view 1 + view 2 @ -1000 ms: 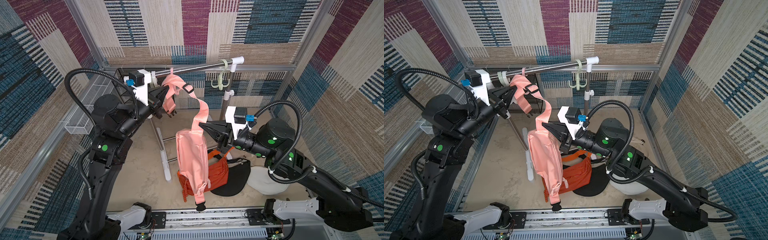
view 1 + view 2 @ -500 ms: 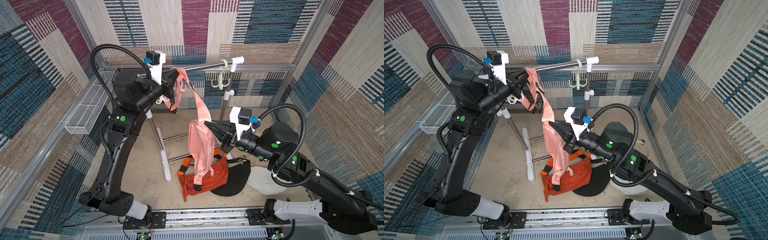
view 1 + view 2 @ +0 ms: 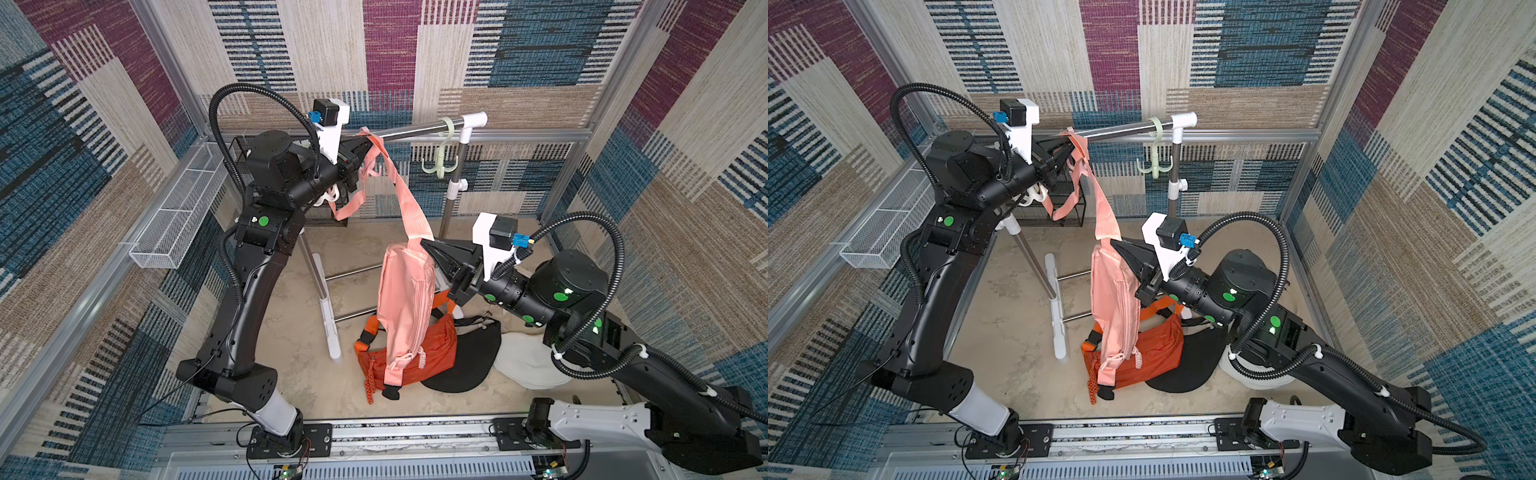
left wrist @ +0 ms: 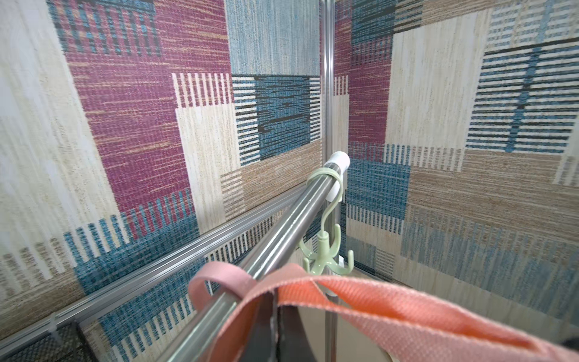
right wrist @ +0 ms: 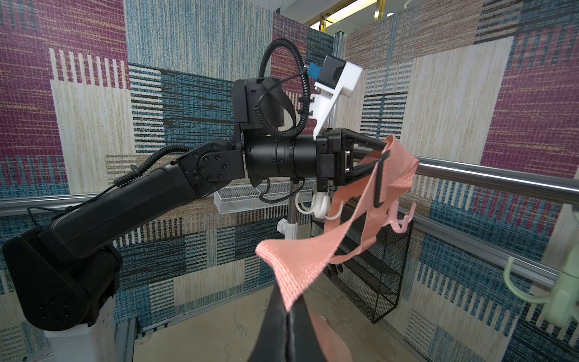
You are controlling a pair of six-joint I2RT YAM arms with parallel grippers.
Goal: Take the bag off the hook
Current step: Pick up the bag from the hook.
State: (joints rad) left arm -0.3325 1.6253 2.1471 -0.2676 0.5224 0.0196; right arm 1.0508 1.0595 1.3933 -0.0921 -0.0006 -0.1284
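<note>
Both pairs of jaws are clamped tight on the pink bag's point(image 3: 405, 307) strap point(image 3: 409, 203). The left jaws grip it high up by the rail point(image 3: 419, 129), and the right jaws grip just above the bag's body, which dangles over the floor. The strap's slack loop hangs close to the pink hook point(image 5: 398, 224) and could catch on it. If the strap slipped, the bag would drop. There are three hooks: pink, white point(image 5: 319, 205) and green point(image 3: 440, 160). There is one pink bag and one orange bag point(image 3: 436, 349).

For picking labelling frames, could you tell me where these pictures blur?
Both top views: the pink fabric bag is sharp, evenly lit; left wrist view: its pink webbing strap is soft near the lens, the steel rail glints; right wrist view: the pale green plastic hook blurs at the edge.
</note>
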